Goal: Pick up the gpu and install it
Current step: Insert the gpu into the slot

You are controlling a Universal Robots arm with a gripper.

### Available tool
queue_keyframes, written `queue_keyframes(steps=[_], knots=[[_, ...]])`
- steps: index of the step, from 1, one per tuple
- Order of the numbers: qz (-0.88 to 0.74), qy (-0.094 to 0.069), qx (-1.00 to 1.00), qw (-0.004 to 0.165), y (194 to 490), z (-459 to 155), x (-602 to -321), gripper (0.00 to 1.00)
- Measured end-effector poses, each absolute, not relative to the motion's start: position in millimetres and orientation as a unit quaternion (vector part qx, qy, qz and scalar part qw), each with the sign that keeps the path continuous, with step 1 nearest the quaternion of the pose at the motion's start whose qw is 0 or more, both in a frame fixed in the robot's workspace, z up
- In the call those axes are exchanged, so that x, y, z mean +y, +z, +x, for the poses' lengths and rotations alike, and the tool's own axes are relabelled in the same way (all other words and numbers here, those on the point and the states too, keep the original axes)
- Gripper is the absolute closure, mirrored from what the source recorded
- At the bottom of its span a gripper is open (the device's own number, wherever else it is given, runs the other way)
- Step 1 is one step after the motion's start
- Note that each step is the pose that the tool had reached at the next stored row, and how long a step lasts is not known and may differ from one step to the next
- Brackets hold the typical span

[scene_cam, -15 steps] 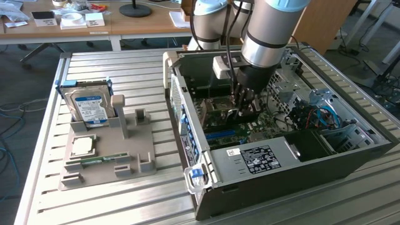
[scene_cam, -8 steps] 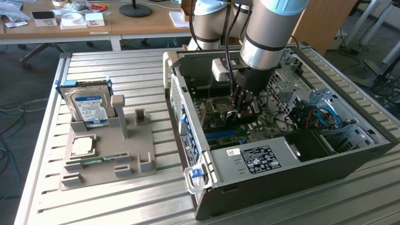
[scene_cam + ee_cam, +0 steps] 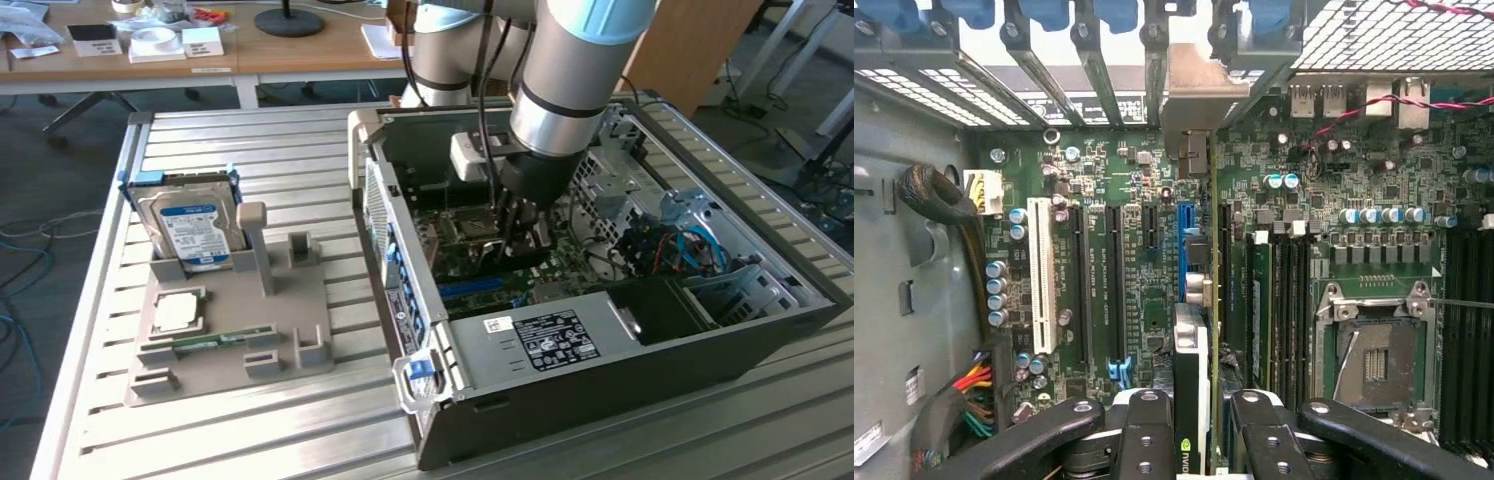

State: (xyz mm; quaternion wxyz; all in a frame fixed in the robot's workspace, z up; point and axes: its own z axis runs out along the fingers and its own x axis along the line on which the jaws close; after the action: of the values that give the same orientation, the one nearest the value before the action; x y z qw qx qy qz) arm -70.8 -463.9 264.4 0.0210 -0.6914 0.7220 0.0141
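Wrist view. The gripper (image 3: 1204, 415) is clamped on the gpu (image 3: 1191, 375). The card stands edge-on between the two black fingers (image 3: 1144, 430), with a logo showing on its near edge. It runs lengthwise over the motherboard (image 3: 1144, 310), alongside the blue slot (image 3: 1184, 235). Its pale end bracket (image 3: 1194, 95) is up against the rear slot openings of the case. I cannot tell whether the edge connector has entered the slot or sits just above it. The white slot (image 3: 1040, 270) and the empty CPU socket (image 3: 1374, 360) lie on opposite sides of the card, both apart from it.

Exterior view. The arm (image 3: 574, 70) reaches down into the open case (image 3: 667, 370), wrist near the picture's centre. The gpu is inside the case, under the wrist. At 9 o'clock from the case, on the exterior view's left, is the grey parts fixture (image 3: 300, 345). It holds the hard drive (image 3: 194, 225) at its 11 o'clock corner and the memory stick (image 3: 214, 342) low down.

Risks, as judged:
- The card looks slightly off parallel to the slot. Pressing down like this could jam one end of the connector or flex the board.
- The bracket tab could catch the rear panel lip, leaving the card seated at the far end only.
- A thin-edge grip may slip under push force and let the card rock.
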Motion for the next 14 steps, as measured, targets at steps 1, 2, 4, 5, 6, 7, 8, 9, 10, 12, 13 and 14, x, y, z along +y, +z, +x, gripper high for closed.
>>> queue_keyframes(steps=[1, 2, 4, 5, 6, 7, 8, 9, 10, 12, 13, 14], knots=[[-0.691, 0.014, 0.722, 0.021, 264.0, -71.8, -463.9, 0.73], [-0.691, 0.014, 0.722, 0.021, 263.6, -72.9, -463.8, 0.73], [-0.691, 0.014, 0.722, 0.021, 263.1, -74.5, -463.8, 0.73], [-0.692, 0.014, 0.722, 0.021, 262.9, -75.3, -463.8, 0.73], [-0.691, 0.014, 0.722, 0.021, 262.9, -76.0, -463.8, 0.73], [-0.691, 0.014, 0.722, 0.021, 262.9, -76.1, -463.8, 0.73], [-0.692, 0.014, 0.722, 0.021, 262.9, -76.2, -464.1, 0.73], [-0.692, 0.014, 0.722, 0.021, 262.8, -76.2, -464.1, 0.73], [-0.692, 0.014, 0.722, 0.020, 262.8, -76.5, -464.2, 0.73], [-0.691, 0.013, 0.722, 0.020, 262.7, -77.2, -464.2, 0.73], [-0.692, 0.013, 0.722, 0.020, 262.6, -77.4, -464.5, 0.73], [-0.692, 0.013, 0.722, 0.020, 262.5, -77.6, -464.6, 0.73]])
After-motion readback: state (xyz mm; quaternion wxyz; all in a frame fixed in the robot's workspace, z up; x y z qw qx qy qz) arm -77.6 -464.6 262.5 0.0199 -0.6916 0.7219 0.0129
